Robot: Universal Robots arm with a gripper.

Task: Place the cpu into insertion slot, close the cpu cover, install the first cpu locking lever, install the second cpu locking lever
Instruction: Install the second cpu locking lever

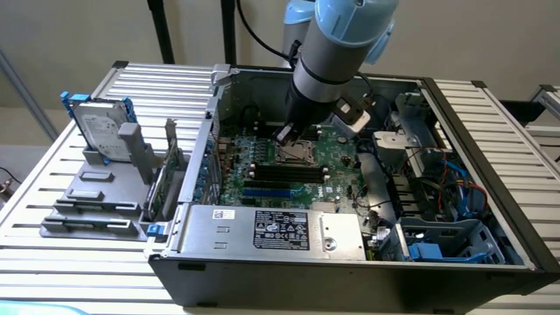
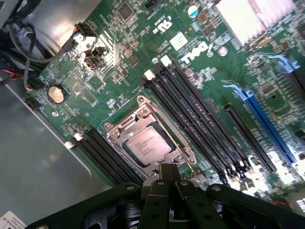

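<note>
White "DELL" lettering stood on the green board (image 2: 95, 102), near the memory sticks (image 2: 200, 119). A label (image 1: 281, 230) on the grey metal box (image 1: 219, 230) carried print too small to read.

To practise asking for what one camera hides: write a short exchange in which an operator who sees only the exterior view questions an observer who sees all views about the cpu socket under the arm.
Operator: In the exterior view the gripper hangs right over the insertion slot. Is the cpu in it?
Observer: Yes. The wrist view shows the cpu seated in the socket, silvery top up.
Operator: And the cpu cover?
Observer: The cpu cover lies down flat, framing the chip through its window.
</note>
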